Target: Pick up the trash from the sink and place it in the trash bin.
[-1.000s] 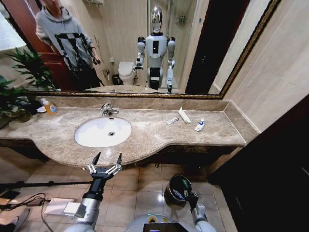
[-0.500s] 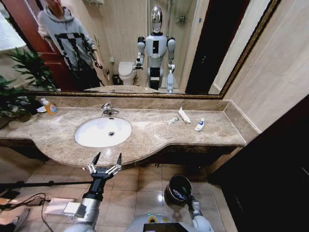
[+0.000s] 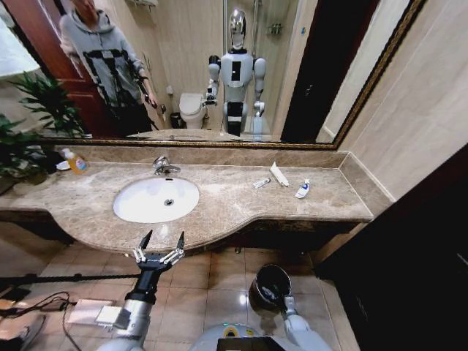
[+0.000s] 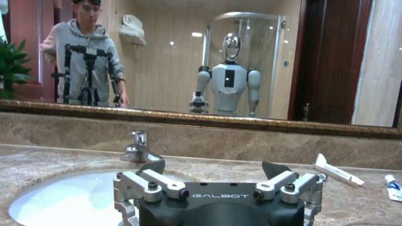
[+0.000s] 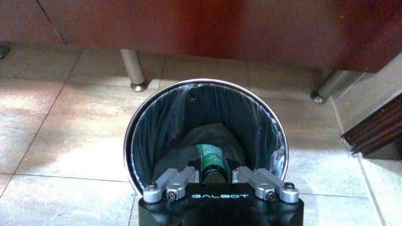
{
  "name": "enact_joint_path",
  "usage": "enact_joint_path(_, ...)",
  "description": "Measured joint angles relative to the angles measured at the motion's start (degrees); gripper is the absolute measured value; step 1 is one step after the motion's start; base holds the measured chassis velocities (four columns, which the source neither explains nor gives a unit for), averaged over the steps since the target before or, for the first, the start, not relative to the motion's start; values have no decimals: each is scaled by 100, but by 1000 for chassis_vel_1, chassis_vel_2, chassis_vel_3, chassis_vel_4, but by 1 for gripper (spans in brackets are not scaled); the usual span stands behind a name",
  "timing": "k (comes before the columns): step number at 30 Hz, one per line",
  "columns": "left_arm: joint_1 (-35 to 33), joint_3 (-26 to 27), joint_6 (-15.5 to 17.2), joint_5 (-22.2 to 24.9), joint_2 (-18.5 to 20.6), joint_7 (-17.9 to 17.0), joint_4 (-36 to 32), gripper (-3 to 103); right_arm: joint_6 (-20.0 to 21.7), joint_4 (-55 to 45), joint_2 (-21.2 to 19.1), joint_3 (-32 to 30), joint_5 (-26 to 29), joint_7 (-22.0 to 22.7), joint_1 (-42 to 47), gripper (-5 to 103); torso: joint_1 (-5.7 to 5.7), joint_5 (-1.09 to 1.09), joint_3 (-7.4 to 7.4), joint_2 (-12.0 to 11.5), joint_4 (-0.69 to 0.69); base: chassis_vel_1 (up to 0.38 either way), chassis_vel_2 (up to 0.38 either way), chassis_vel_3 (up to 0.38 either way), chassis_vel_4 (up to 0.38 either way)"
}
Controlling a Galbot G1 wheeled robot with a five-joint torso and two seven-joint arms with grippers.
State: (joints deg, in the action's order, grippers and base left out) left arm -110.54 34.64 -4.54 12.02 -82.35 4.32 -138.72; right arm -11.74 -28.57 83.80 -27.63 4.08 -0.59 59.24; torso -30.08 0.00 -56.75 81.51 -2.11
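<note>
Right wrist view: right gripper (image 5: 213, 175) pinches a green tube (image 5: 210, 160) over the black bin (image 5: 157, 127). Left gripper (image 3: 161, 242) hangs wide open, empty, at 6 o'clock from the sink (image 3: 130, 207).

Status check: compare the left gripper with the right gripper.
The left gripper is open and empty; the right gripper is shut on a small green-and-black tube. The left faces the white oval sink; the right hangs over the round black trash bin. Both read Galbot.
</note>
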Motion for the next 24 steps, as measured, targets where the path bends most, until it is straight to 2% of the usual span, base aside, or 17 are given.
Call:
enact_joint_path(2,0,0,0,0,0,0,0,100,9,66,11,-7,-2,-1,-35,19,0,0,0,0,0,0,0,0,0)
enact_joint_path(4,0,0,0,0,0,0,0,100,13,79,15,-9,-4,-1,-41,22,0,0,0,0,0,0,0,0,0)
enact_joint_path(6,0,0,0,0,0,0,0,100,21,95,18,-18,-69,5,-37,32,0,0,0,0,0,0,0,0,0)
enact_joint_path(8,0,0,0,0,0,0,0,100,23,99,18,-21,-84,8,-32,32,0,0,0,0,0,0,0,0,0)
enact_joint_path(9,0,0,0,0,0,0,0,100,24,99,18,-27,-96,18,-20,38,0,0,0,0,0,0,0,0,0)
enact_joint_path(10,0,0,0,0,0,0,0,100,27,73,17,-35,-99,46,18,49,0,0,0,0,0,0,0,0,0)
enact_joint_path(12,0,0,0,0,0,0,0,100,28,61,16,-36,-99,51,28,49,0,0,0,0,0,0,0,0,0)
enact_joint_path(13,0,0,0,0,0,0,0,100,30,-22,6,-41,-99,76,87,60,0,0,0,0,0,0,0,0,0)
enact_joint_path(15,0,0,0,0,0,0,0,100,30,-55,2,-42,-99,85,107,60,0,0,0,0,0,0,0,0,0)
enact_joint_path(18,0,0,0,0,0,0,0,100,32,-246,-17,-49,-94,127,225,77,0,0,0,0,0,0,0,0,0)
enact_joint_path(21,0,0,0,0,0,0,0,100,32,-358,-29,-57,-87,141,305,83,0,0,0,0,0,0,0,0,0)
enact_joint_path(24,0,0,0,0,0,0,0,100,31,-492,-39,-72,-78,157,420,97,0,0,0,0,0,0,0,0,0)
